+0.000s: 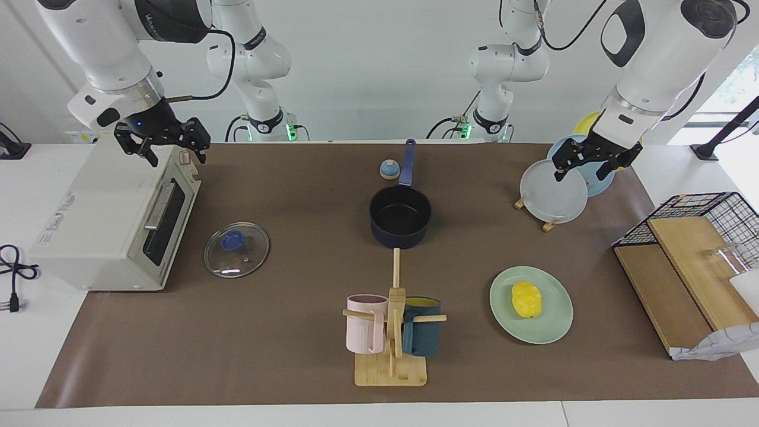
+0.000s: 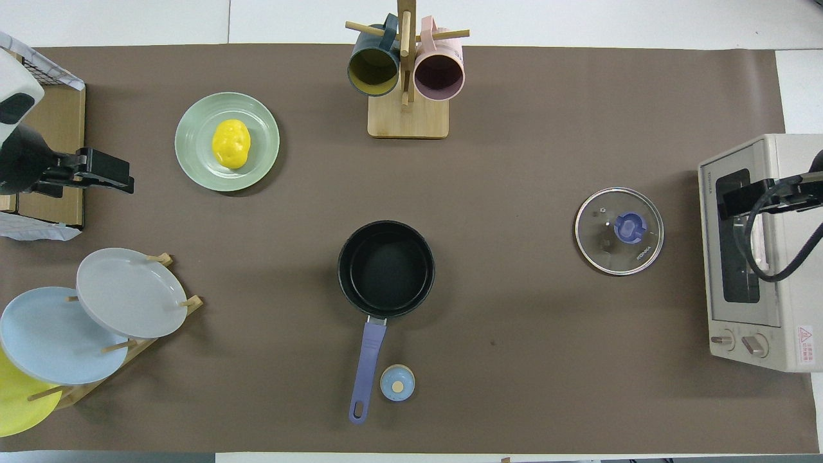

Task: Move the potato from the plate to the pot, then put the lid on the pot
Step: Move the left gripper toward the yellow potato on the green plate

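Observation:
A yellow potato [image 1: 527, 299] [image 2: 231, 143] lies on the mint-green plate [image 1: 551, 332] [image 2: 193, 161], which sits farther from the robots than the pot and toward the left arm's end. The navy pot [image 1: 400, 237] [image 2: 386, 267] stands empty mid-table, its blue handle pointing toward the robots. Toward the right arm's end, the glass lid [image 1: 236, 249] [image 2: 619, 231] lies flat in front of the toaster oven. My left gripper [image 1: 583, 172] [image 2: 106, 173] hangs open near the plate rack. Over the oven my right gripper [image 1: 177, 155] [image 2: 733, 199] is raised and open. Neither holds anything.
A mug rack [image 1: 391, 332] with a pink and a teal mug stands farther out than the pot. A small bell [image 1: 389, 169] sits beside the pot handle. A rack of upright plates [image 1: 554, 193], a toaster oven [image 1: 112, 219] and a wire basket [image 1: 705, 207] with wooden boards flank the mat.

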Robot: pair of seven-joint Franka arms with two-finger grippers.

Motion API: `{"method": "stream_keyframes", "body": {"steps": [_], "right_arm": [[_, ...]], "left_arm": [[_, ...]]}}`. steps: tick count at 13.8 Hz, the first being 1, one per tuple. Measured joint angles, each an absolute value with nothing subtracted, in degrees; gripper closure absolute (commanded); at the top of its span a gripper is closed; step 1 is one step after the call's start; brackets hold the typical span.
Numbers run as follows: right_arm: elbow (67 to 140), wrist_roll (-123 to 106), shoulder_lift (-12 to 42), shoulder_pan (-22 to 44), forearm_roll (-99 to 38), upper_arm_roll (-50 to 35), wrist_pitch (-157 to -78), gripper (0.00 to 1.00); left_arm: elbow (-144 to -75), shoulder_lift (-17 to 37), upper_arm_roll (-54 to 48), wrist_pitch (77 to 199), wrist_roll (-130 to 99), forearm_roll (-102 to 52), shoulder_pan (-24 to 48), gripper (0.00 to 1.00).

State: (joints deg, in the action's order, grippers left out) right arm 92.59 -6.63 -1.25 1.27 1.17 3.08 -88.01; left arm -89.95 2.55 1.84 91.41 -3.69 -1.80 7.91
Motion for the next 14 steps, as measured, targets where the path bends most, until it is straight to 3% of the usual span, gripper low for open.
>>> {"method": "stream_keyframes", "body": {"steps": [14], "right_arm": [[92.6,-6.6,-1.3,1.9,1.2,2.5,-87.9,0.00]], "left_arm": [[-91.8,3.9,1.4,99.4,-3.7,-3.3,8.5,0.00]]}}
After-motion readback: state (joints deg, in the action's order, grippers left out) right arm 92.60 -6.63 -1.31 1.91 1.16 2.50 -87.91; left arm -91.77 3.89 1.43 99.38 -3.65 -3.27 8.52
